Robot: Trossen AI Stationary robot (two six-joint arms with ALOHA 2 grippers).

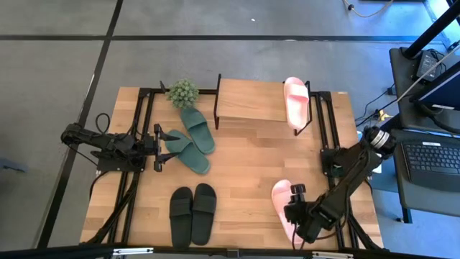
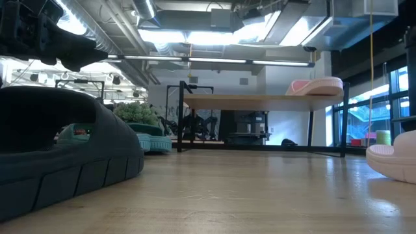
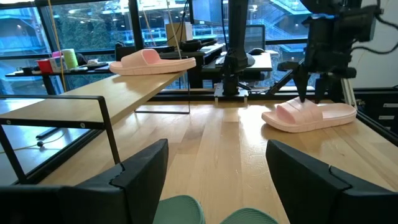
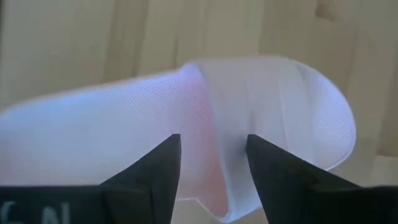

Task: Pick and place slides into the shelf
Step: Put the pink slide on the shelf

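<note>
Two dark green slides lie side by side left of the shelf, a low rack with a light plank top. My left gripper is open well above the table, its fingers above the green slides' near ends. One pink slide lies on the shelf's top, at its right end. The other pink slide lies sole-down near the table's near right corner. My right gripper hangs open just above its strap, fingers pointing down. The black pair rests at the near edge.
A small potted plant stands at the shelf's far left corner, beside the green slides. Bare wood lies in the table's middle, between shelf and black pair. Black frame rails run along both sides. Desks and cables stand beyond the table's right edge.
</note>
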